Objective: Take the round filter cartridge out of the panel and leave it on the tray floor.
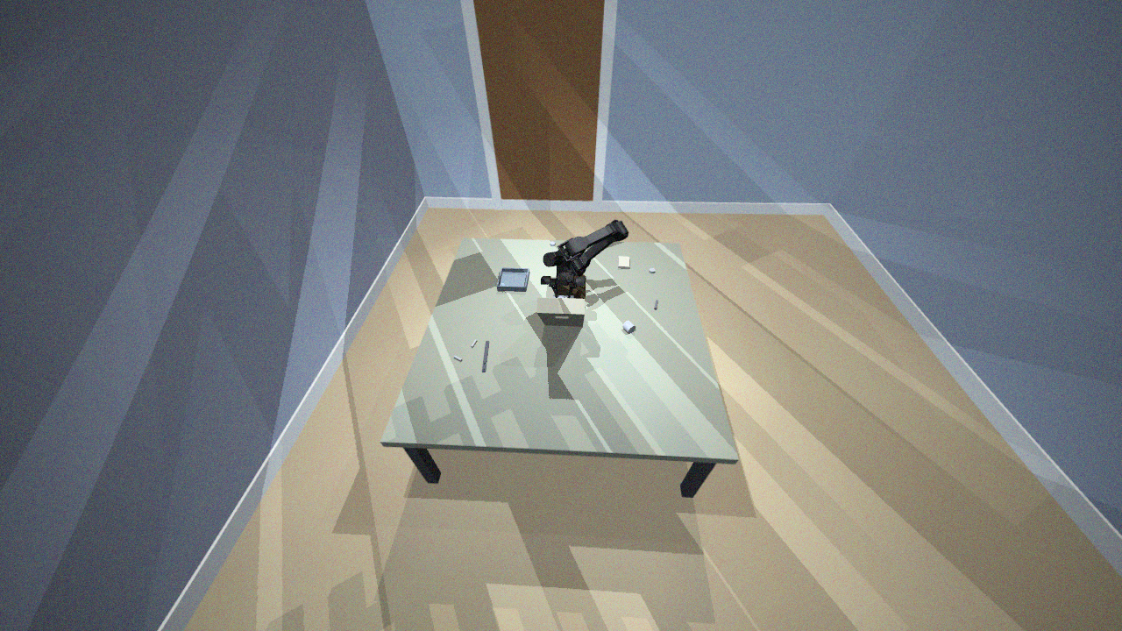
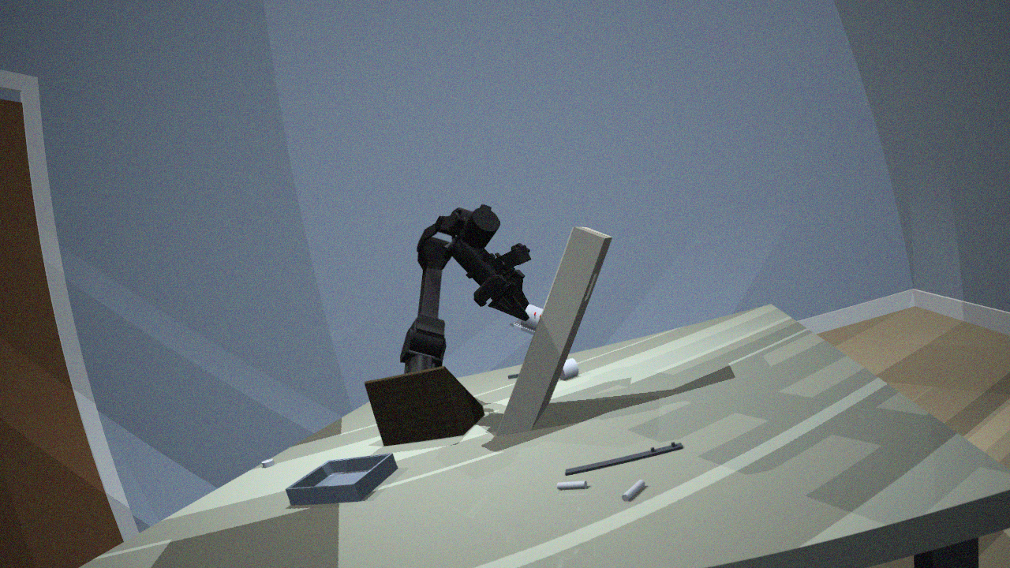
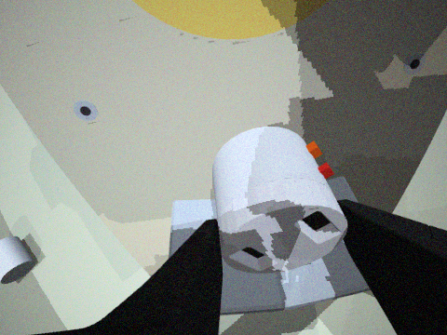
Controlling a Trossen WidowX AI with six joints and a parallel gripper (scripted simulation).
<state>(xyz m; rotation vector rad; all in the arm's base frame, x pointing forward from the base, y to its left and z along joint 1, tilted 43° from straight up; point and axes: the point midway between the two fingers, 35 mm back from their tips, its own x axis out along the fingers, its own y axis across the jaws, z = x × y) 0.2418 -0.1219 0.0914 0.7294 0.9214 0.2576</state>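
Note:
The white round filter cartridge has two dark slots on its near face and orange and red tabs on its side. It is out of the panel's ring and lies on a small grey shelf on the front of the leaning service panel. My gripper is shut on the cartridge, one finger at each side. The yellow ring shows above, partly cut off. The blue-grey tray stands on the table beside the robot base; no cartridge is in it.
A white cylinder lies beyond the panel. A dark bar and two small pale pegs lie on the tray's side. A dark brown block stands between the tray and the arm's base.

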